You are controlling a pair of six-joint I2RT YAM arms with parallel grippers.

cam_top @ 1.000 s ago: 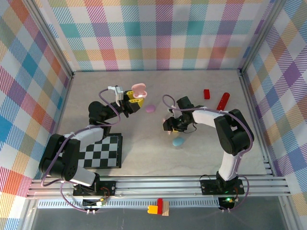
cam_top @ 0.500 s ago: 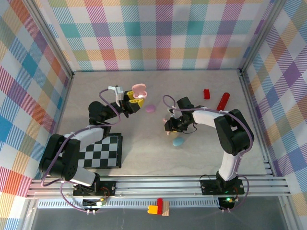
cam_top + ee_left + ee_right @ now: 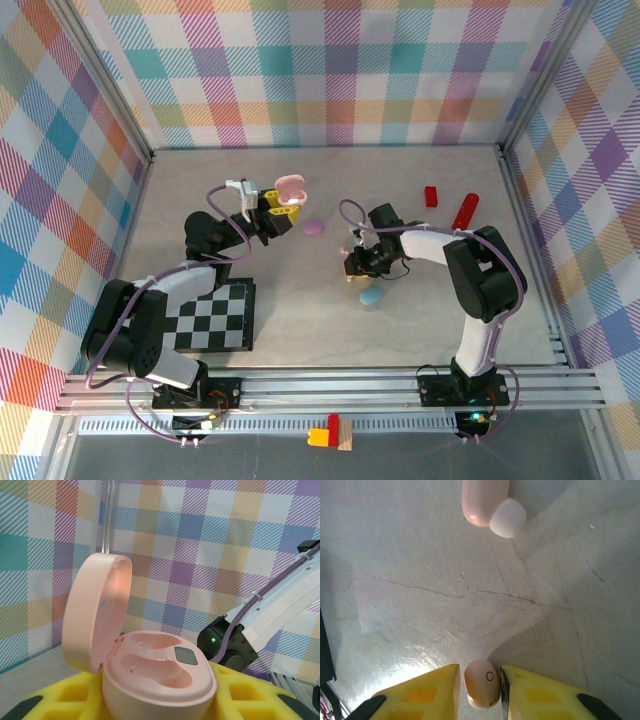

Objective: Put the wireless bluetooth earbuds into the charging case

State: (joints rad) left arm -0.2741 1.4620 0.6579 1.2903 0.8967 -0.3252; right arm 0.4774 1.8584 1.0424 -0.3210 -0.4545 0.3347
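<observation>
Nothing is seated yet: the left gripper point(image 3: 278, 206) clamps the open case point(image 3: 159, 679) (empty inside) toward the table's point(image 3: 410, 580) far edge, while the right gripper point(image 3: 352, 262) is still closing around one bud point(image 3: 481, 681) mid-table, a second bud point(image 3: 487, 504) lying loose beyond.

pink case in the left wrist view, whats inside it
The open pink case shows two empty wells and a small grey square. Its near rim hides part of the wells' floors.

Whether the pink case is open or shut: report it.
Open. In the left wrist view the pink case has its lid swung up, and both wells sit empty.
</observation>
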